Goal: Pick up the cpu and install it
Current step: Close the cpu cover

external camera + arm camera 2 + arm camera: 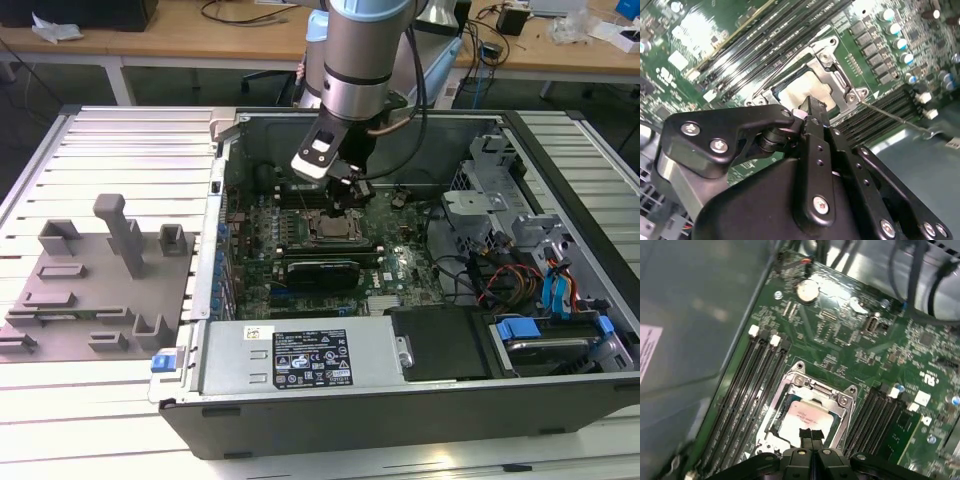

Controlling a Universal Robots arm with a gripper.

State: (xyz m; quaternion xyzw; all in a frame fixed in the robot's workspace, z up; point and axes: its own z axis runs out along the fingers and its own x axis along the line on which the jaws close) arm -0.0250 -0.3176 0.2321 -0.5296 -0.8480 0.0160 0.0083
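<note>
The cpu (807,416), a small square chip with a pale silvery top, lies flat inside the metal-framed socket (845,401) of the green motherboard (840,345). In the second wrist view the cpu (799,93) shows just beyond the black fingers. My gripper (811,433) hangs straight over the socket with its two fingers pressed together and nothing between them, the tips at or just above the chip's near edge. In the exterior view the gripper (345,197) is low inside the open computer case, above the socket (329,228).
Rows of black memory slots (747,390) flank the socket on both sides. The case walls (222,190), a drive cage (490,190) and loose cables (500,280) surround the board. A grey tray (95,290) with blocks and posts lies on the exterior view's left.
</note>
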